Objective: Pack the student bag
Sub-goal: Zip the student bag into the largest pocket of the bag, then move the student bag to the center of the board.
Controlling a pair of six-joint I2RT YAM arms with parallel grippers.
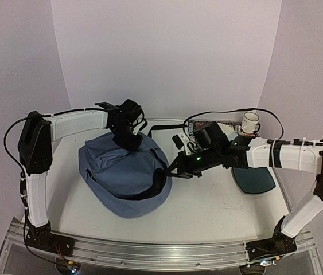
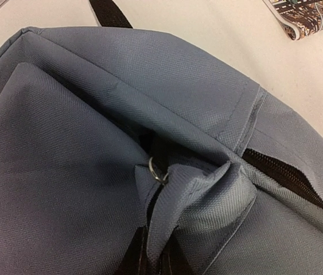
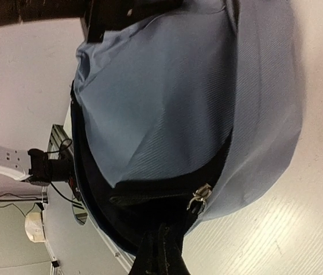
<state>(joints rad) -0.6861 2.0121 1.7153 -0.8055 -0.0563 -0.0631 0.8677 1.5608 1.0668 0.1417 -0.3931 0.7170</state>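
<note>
The student bag [image 1: 121, 177], slate-blue and soft, lies on the left half of the table with its opening toward the right. My left gripper [image 1: 131, 141] is at the bag's far top edge, shut on a raised fold of blue fabric [image 2: 175, 212] beside a small metal ring [image 2: 156, 172]. A dark zipper [image 2: 290, 180] runs off to the right of that fold. My right gripper [image 1: 173, 170] is at the bag's right side, shut on the dark edge of the opening [image 3: 150, 212]. A silver zipper pull [image 3: 200, 197] hangs just beside the right fingers [image 3: 162, 255].
A white mug [image 1: 250, 122] stands at the back right, next to a patterned book [image 2: 307, 14]. A dark teal oval pad [image 1: 255, 179] lies under my right forearm. A black strap [image 1: 164, 127] trails behind the bag.
</note>
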